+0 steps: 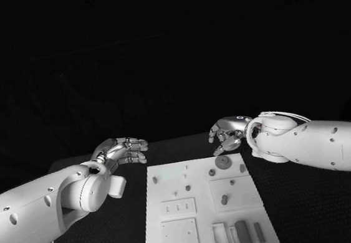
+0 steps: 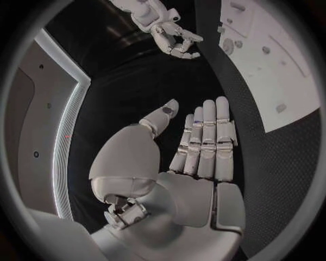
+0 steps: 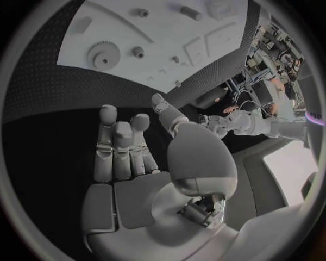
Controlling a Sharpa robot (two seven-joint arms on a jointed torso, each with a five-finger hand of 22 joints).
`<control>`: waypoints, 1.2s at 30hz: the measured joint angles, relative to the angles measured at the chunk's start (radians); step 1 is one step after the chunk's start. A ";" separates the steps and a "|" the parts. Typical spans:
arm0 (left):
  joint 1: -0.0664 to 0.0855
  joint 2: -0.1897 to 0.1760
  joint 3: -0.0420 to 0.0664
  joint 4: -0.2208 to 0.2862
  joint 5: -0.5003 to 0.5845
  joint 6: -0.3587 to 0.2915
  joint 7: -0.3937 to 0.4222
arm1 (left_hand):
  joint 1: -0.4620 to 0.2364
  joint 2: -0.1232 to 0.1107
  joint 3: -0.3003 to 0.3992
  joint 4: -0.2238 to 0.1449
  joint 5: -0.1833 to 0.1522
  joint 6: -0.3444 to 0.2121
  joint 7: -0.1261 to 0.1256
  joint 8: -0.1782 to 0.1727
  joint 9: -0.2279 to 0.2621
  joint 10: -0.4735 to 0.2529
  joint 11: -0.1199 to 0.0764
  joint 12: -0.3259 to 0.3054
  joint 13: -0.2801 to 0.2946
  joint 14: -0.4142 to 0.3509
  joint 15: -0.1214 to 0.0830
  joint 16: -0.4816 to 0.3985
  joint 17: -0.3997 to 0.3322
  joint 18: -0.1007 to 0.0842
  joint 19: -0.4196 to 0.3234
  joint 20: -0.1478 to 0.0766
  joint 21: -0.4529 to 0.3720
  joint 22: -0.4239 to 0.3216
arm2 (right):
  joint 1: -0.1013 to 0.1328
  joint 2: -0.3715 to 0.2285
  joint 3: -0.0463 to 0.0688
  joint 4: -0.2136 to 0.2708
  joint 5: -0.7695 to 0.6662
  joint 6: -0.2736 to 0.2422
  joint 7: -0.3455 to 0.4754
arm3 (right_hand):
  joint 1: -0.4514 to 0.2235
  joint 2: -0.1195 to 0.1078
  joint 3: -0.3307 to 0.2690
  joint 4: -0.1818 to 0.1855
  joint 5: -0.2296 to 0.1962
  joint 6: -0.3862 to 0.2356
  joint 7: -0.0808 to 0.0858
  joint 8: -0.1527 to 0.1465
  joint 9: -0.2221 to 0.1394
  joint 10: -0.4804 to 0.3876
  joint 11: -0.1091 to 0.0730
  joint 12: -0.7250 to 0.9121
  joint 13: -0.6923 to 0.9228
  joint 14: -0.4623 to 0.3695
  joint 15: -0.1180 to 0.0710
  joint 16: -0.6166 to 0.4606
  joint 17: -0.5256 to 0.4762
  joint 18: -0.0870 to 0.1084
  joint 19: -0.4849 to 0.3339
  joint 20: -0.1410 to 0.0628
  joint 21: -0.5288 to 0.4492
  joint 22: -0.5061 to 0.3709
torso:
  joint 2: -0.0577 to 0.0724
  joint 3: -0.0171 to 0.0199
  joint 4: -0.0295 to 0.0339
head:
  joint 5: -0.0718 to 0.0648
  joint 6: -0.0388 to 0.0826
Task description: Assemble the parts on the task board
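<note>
White and rectangular, the task board [image 1: 204, 211] is lying in the middle of the black table [image 1: 318, 211], its long axis running from the near edge toward the far edge. Small grey parts are sitting on it: a gear [image 1: 223, 163] near the far right corner of the board, a few small pegs [image 1: 188, 188] around the middle, and oblong blocks [image 1: 243, 234] toward the near right corner.

Both silver hands are hovering over bare table just beyond the board's far edge. The left hand [image 1: 122, 151] is off the far left corner, and the right hand [image 1: 229, 134] is off the far right corner. Each hand is empty with its fingers released; in the head view they are looking loosely curled.

The gear is lying just nearward of the right hand, toward the robot, so the right hand seems the nearer one for a first pick. It would likely need to draw back over the board and come down.

The right wrist view is showing the fingers [image 3: 112, 147] extended side by side and the gear [image 3: 103, 54] beyond their tips, with nothing between. The left wrist view is showing its own fingers [image 2: 207, 138] straight and empty, the board [image 2: 285, 65] off to one side, and the right hand [image 2: 175, 39] across the table.
</note>
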 measured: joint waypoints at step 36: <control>0.012 -0.043 0.003 0.086 -0.037 -0.001 0.014 | -0.004 0.004 -0.005 -0.006 0.000 0.000 0.000 -0.001 0.000 -0.002 0.001 -0.004 0.000 -0.007 0.007 -0.014 0.008 0.001 -0.011 0.004 -0.008 0.005 | -0.054 -0.001 -0.001 0.054 -0.208 -0.004 -0.094 | -0.020 -0.011 0.055 0.000 0.000 0.023 0.009 -0.016 0.008 -0.016 0.006 0.148 0.127 0.044 0.003 0.142 0.087 -0.008 -0.021 -0.029 0.168 0.000 | 0.094 0.0083 0.0180 | -0.021 0.009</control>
